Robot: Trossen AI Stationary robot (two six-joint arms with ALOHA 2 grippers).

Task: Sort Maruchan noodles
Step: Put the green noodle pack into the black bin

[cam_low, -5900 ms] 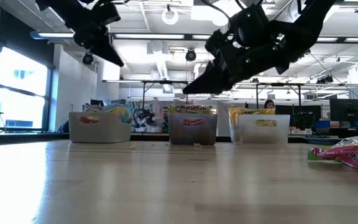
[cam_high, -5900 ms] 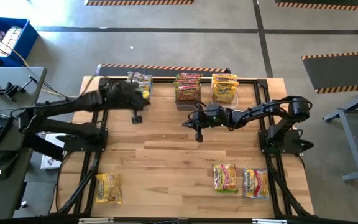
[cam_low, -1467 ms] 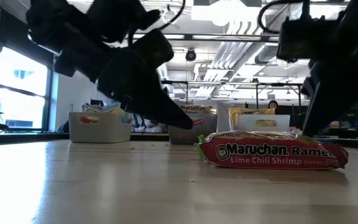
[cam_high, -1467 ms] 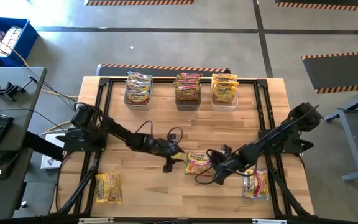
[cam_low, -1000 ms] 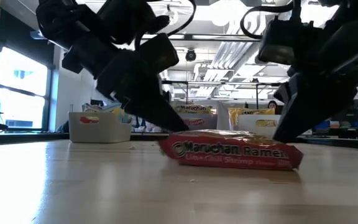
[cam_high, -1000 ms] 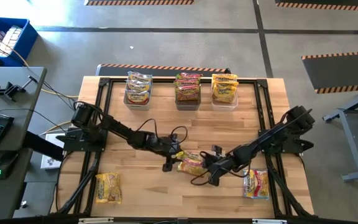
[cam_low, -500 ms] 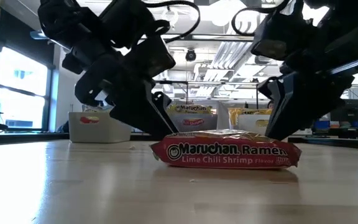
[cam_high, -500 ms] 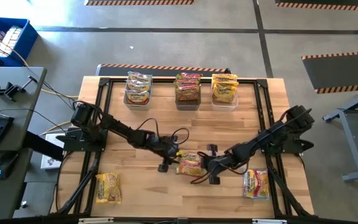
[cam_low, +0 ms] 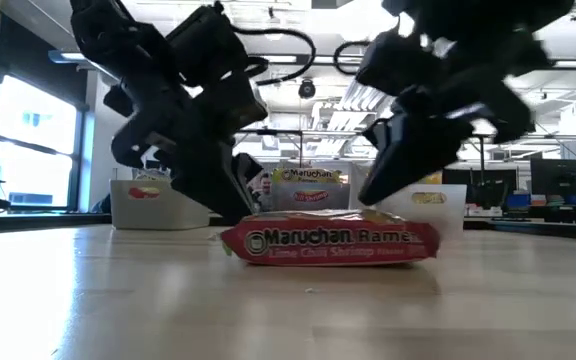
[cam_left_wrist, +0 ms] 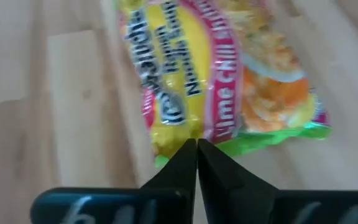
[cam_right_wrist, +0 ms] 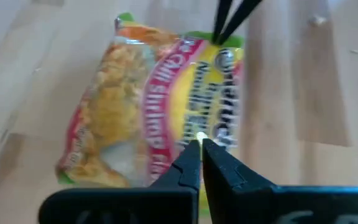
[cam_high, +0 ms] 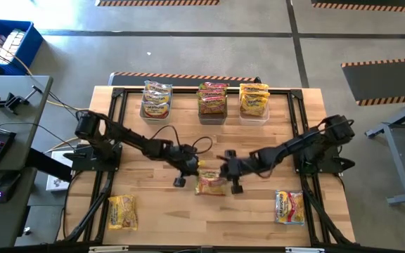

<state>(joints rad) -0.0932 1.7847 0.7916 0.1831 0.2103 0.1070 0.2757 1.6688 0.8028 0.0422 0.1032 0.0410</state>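
We see left claw pinched shut on the edge of the Lime Chili Shrimp packet | right claw closed, empty, at the opposite edge | packet mid-tabletop, lying between both claws, equally near | three tubs well beyond, at far edge.

Wooden table, three tubs along far edge, three noodle packets lying loose
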